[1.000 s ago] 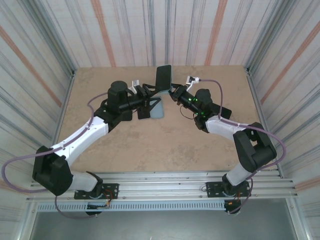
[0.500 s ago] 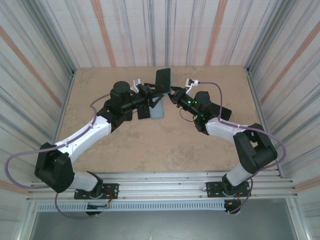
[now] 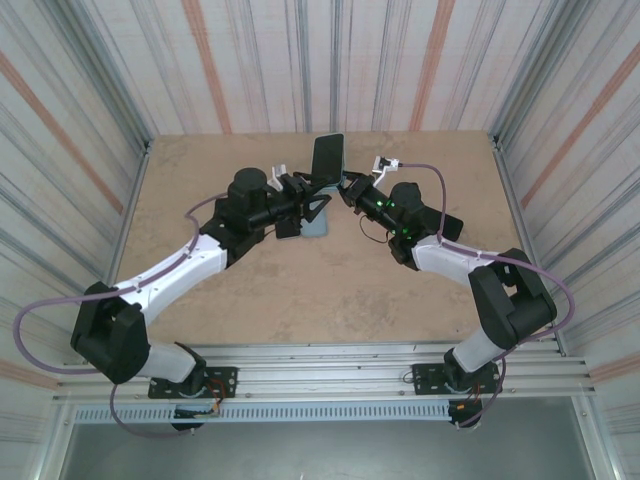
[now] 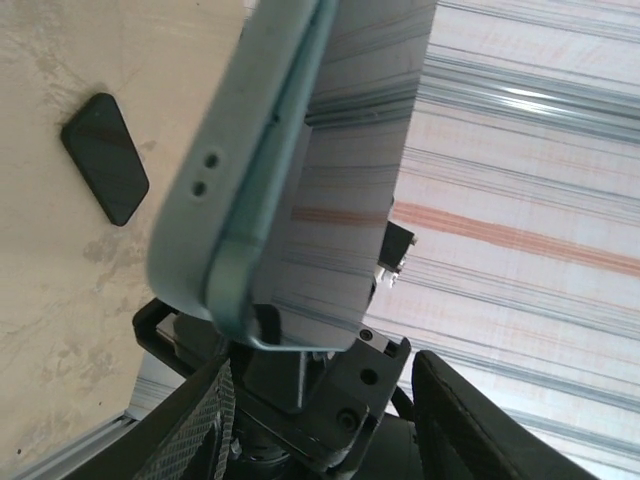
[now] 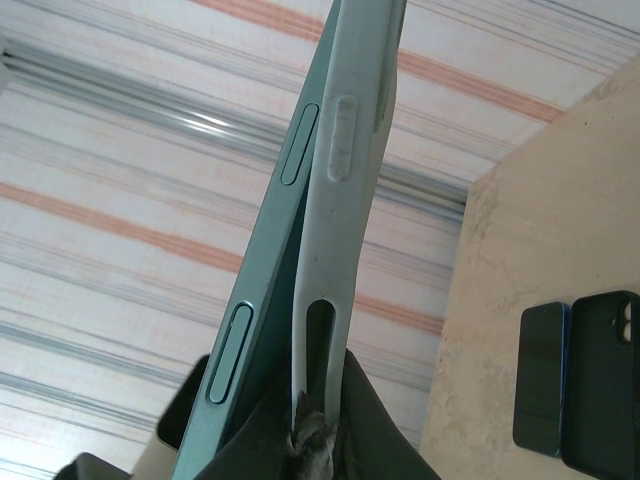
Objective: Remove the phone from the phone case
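The tan table (image 3: 250,290) bears a dark phone (image 5: 540,378) and a dark case (image 5: 603,385) lying flat just beside each other at the right wrist view's lower right, and a dark slab (image 4: 104,172) at the left wrist view's upper left.

The phone (image 5: 265,290) and case (image 5: 345,190) are running off the right wrist view's top edge. The right gripper (image 5: 312,432) pinching the case is showing blurred.
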Controlling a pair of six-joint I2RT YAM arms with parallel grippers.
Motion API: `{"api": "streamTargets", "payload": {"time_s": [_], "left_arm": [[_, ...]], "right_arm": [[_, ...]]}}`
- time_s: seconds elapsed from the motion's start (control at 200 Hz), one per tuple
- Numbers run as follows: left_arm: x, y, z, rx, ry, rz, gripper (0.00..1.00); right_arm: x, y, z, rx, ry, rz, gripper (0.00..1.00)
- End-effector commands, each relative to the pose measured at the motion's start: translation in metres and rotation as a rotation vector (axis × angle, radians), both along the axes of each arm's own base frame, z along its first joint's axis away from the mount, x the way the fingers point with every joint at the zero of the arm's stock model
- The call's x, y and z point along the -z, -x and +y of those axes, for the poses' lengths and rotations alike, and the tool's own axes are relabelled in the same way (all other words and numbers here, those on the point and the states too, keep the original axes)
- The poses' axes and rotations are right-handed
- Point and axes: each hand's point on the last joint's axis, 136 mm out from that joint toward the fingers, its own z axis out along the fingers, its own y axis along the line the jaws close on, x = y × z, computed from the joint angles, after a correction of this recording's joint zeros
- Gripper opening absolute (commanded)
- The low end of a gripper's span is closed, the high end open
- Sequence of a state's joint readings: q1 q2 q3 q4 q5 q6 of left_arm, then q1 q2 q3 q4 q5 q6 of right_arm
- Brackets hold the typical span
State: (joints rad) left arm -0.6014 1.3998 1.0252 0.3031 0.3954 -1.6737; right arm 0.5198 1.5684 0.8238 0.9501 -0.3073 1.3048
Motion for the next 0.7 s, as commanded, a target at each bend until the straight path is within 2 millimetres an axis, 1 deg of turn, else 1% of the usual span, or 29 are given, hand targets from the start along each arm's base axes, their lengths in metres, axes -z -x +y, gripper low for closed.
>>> {"api": "streamTargets", "payload": {"time_s": [0.0, 0.316, 0.421, 0.561, 0.631, 0.696], "left_arm": [[-0.009, -0.012, 0.003, -0.039, 0.035, -0.028, 0.50], [-0.013, -0.021, 0.003, -0.051, 0.072, -0.028, 0.43], [-0.019, -0.023, 0.003, -0.055, 0.088, -0.038, 0.42], [-0.022, -0.022, 0.001, -0.045, 0.108, -0.035, 0.42], [-0.024, -0.019, 0.001, -0.040, 0.107, -0.034, 0.44], [-0.022, -0.014, 0.000, -0.028, 0.090, -0.028, 0.48]], "right_arm": [[-0.037, 0.011, -0.002, -0.006, -0.042, -0.115, 0.00], [-0.035, 0.012, 0.004, -0.032, -0.028, -0.120, 0.00], [-0.032, 0.013, 0.006, -0.044, -0.015, -0.117, 0.00], [-0.024, 0.010, 0.005, -0.038, -0.005, -0.105, 0.00], [-0.027, 0.009, 0.003, -0.033, -0.009, -0.110, 0.00], [-0.028, 0.007, 0.000, -0.025, -0.013, -0.109, 0.00]]}}
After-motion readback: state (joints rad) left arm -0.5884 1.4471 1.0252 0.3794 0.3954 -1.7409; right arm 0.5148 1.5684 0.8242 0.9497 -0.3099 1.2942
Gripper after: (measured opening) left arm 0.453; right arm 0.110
